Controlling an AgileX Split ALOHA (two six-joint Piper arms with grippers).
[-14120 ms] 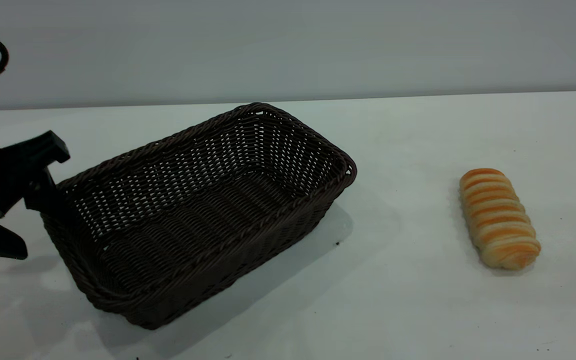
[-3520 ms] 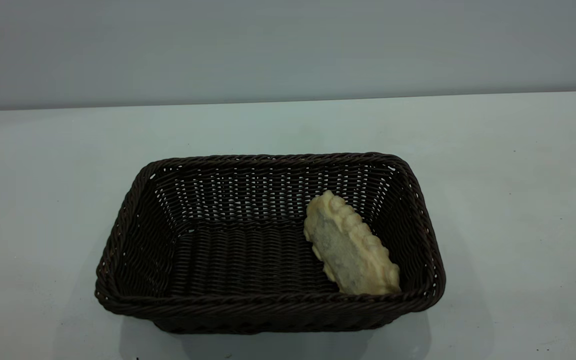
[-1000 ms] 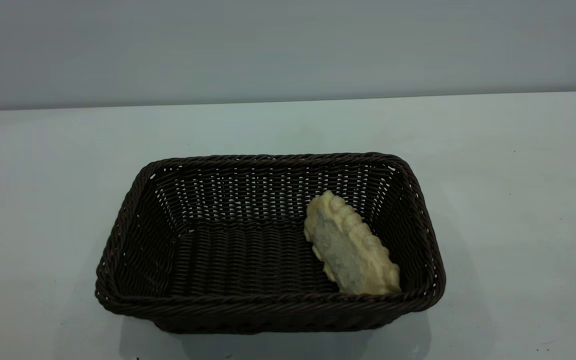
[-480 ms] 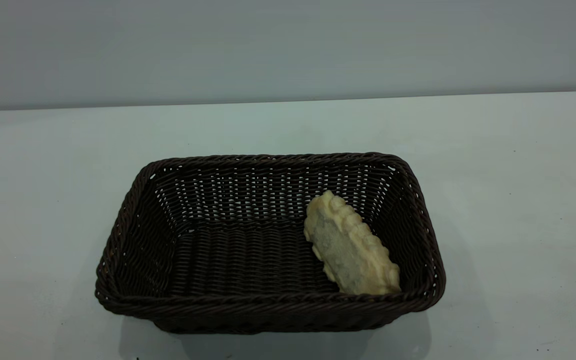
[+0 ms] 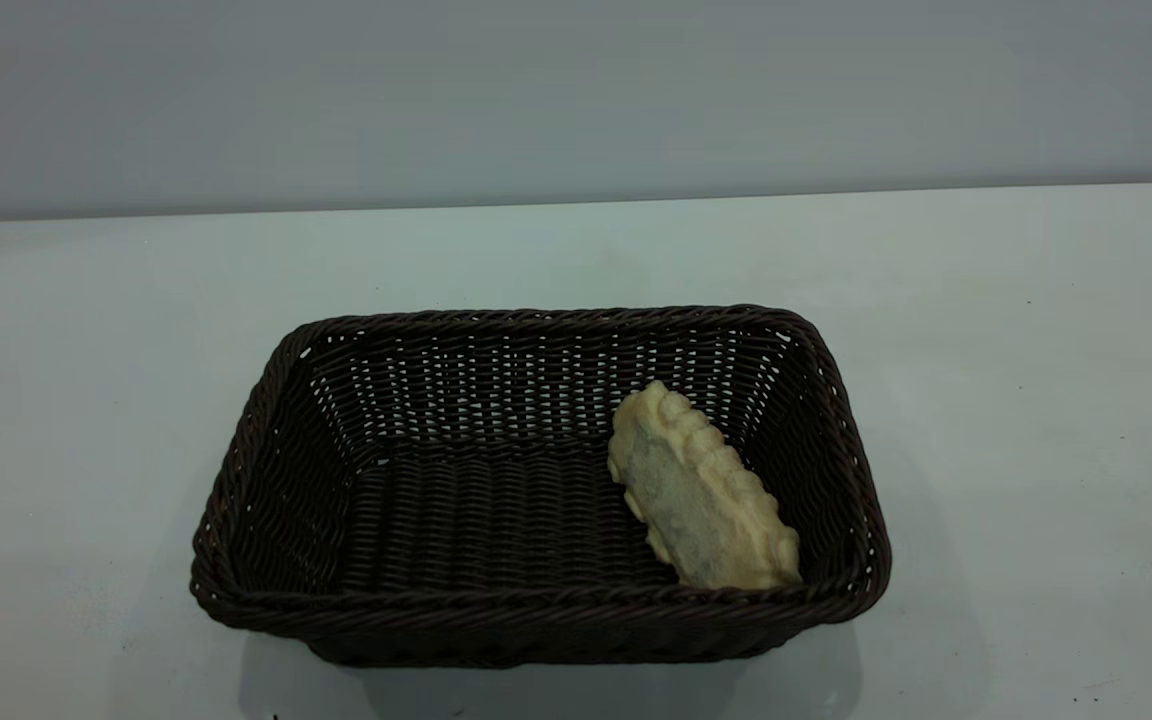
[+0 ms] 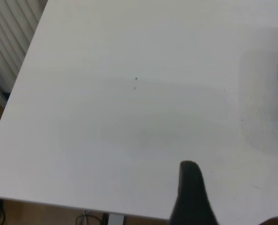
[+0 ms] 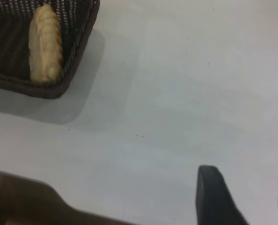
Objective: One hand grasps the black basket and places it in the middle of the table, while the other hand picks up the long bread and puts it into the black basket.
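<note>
Left pincer wide open, right about half open, each above bare desk (image 5: 1036, 420); bread (image 5: 701, 495) upside-down inside basket (image 5: 266, 440), mid-desk.

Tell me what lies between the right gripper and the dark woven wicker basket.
Only bare white table separates the right gripper from the dark woven wicker basket holding the pale oblong loaf; the right wrist view shows it.

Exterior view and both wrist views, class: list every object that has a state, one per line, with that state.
Dark woven wicker basket: upright on the white table, unheld.
Long pale loaf: inside the basket's right end, flat underside showing, leaning on the wall.
Left gripper: withdrawn over bare table.
Right gripper: withdrawn, about half open.
</note>
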